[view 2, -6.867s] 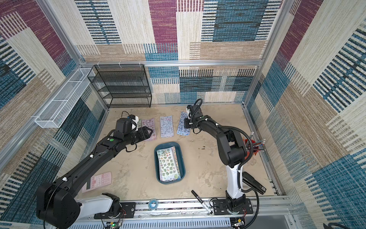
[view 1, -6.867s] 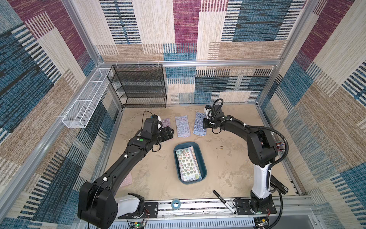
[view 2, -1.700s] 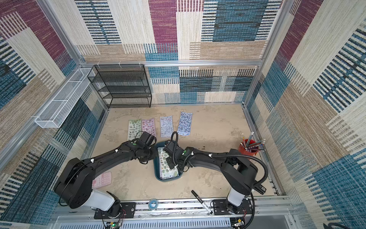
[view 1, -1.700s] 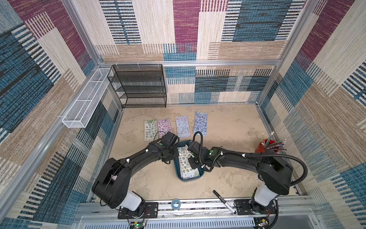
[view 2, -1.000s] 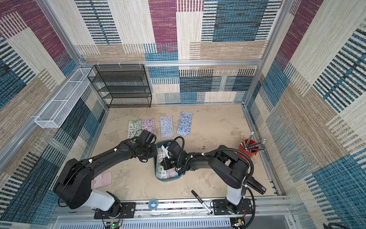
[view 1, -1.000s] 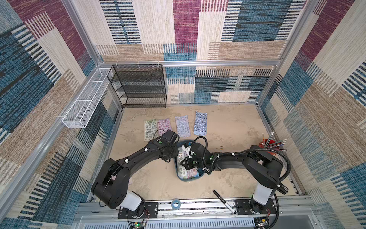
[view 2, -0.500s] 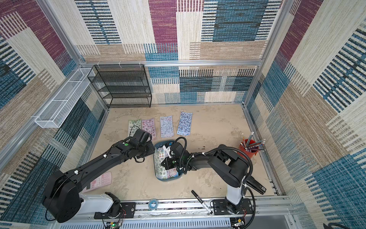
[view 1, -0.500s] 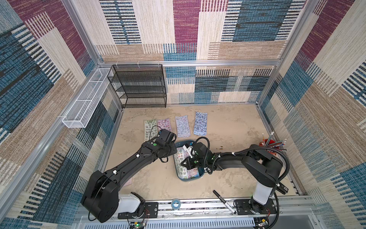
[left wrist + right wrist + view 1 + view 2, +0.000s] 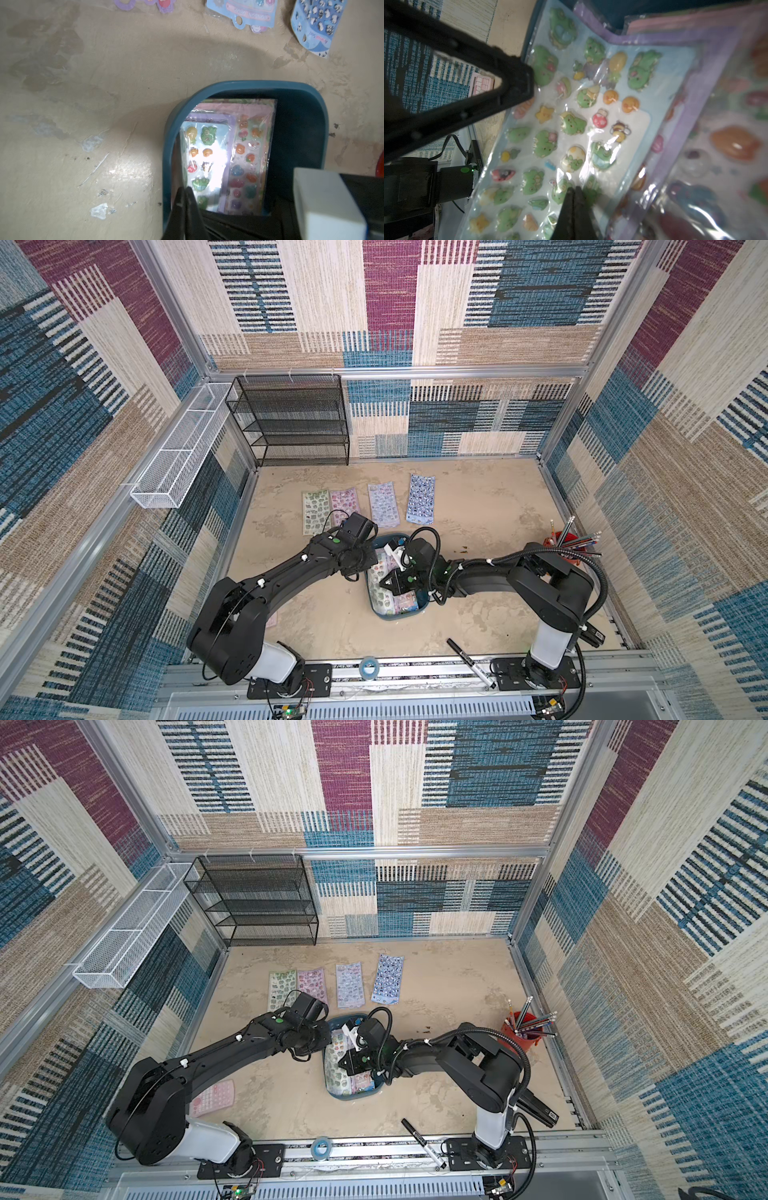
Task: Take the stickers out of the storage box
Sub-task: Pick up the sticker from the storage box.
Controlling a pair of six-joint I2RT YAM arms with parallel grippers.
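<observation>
The teal storage box [image 9: 390, 616] sits mid-table with a stack of stickers [image 9: 401, 601] inside. The top sheet, pale blue with green frogs [image 9: 571, 124], leans up against the box wall [image 9: 167, 145]. My left gripper [image 9: 185, 190] is shut on that sheet's raised edge at the wall; in a top view it [image 9: 372, 566] hangs over the box's left rim. My right gripper [image 9: 574, 189] is shut, its tips pressed onto the frog sheet's face, reaching into the box [image 9: 349, 1096] from the right in a top view [image 9: 341, 1064]. Several sheets [image 9: 383, 506] lie in a row behind the box.
A black mesh rack [image 9: 291, 423] stands at the back left and a white wire basket [image 9: 178, 448] hangs on the left wall. A red pencil cup [image 9: 569, 545] is at the right, a marker [image 9: 469, 662] and tape roll [image 9: 368, 667] at the front rail, a pink keypad slab [image 9: 212, 1097] front left.
My left gripper's jaws have come together at the box's left wall on the frog sheet's edge. The right gripper has opened, shut again and come from the back of the table down onto the sheet.
</observation>
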